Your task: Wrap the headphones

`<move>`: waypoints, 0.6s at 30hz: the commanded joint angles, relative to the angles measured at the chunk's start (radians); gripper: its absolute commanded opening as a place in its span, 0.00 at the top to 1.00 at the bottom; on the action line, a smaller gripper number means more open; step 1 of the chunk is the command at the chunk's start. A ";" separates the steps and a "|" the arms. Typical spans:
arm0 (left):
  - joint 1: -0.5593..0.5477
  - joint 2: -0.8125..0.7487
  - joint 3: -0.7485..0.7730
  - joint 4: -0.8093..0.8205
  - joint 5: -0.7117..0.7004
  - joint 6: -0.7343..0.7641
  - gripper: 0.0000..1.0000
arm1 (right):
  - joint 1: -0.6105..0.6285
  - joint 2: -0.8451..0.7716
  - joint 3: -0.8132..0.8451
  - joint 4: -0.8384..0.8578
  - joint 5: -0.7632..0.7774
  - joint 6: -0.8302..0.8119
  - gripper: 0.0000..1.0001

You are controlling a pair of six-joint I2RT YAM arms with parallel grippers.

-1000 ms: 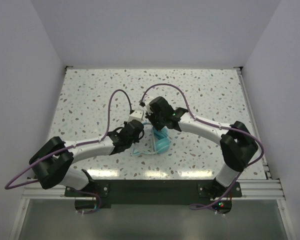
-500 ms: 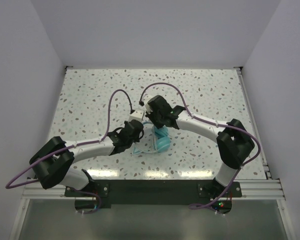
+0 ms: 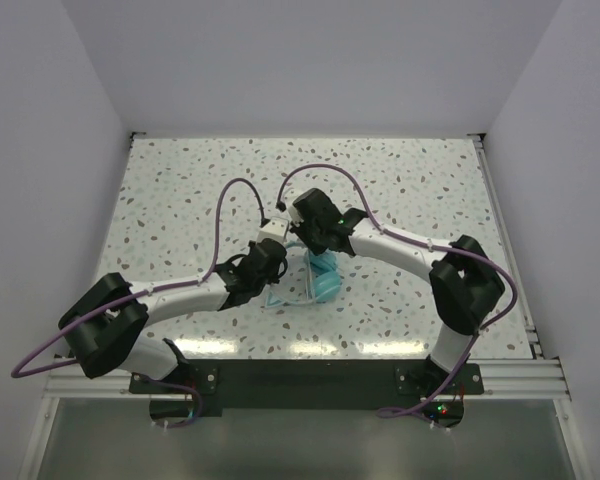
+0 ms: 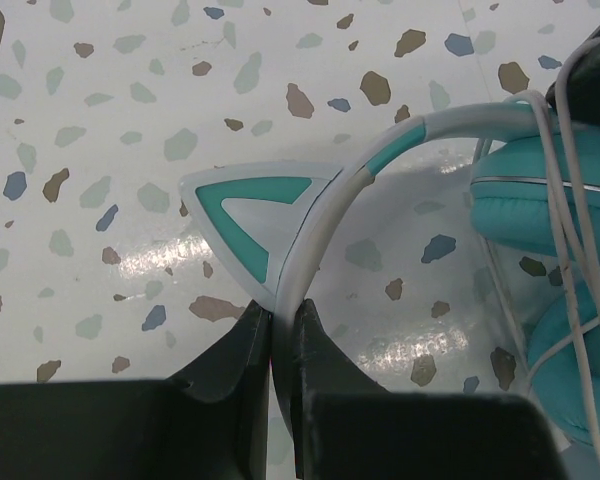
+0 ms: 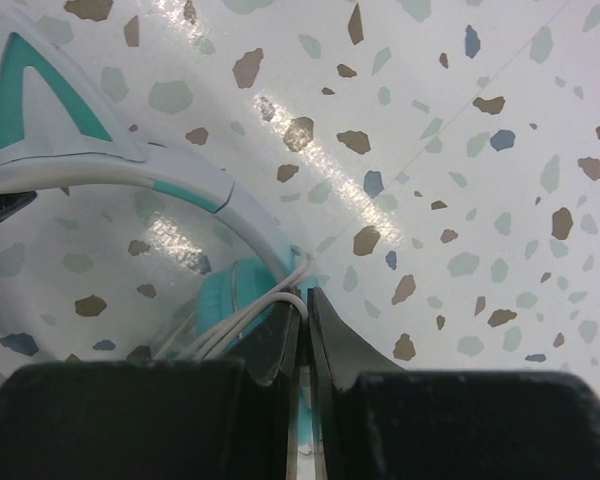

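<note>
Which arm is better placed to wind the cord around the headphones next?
Right, probably. The right gripper is shut on the cord, while the left gripper is shut on the headband, steadying the headphones.

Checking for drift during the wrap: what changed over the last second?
The right arm swung slightly left and away from the bases, carrying the right gripper with it, shut on the cord. Nothing was newly grasped or released. The left gripper stayed clamped on the headband, and the headphones sit about where they were.
</note>
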State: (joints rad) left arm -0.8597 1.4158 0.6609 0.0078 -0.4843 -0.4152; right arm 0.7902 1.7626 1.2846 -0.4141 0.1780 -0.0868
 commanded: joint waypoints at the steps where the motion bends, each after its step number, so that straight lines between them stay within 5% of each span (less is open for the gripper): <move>1: -0.025 -0.014 0.017 0.014 0.121 0.049 1.00 | -0.049 0.015 0.025 0.100 0.212 -0.067 0.93; 18: -0.025 0.015 0.045 -0.006 0.115 0.047 1.00 | -0.065 0.041 -0.025 0.161 0.163 -0.090 0.80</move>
State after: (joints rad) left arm -0.8646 1.4326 0.6674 0.0032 -0.4404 -0.3950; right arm 0.7532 1.7954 1.2583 -0.3641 0.2710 -0.1455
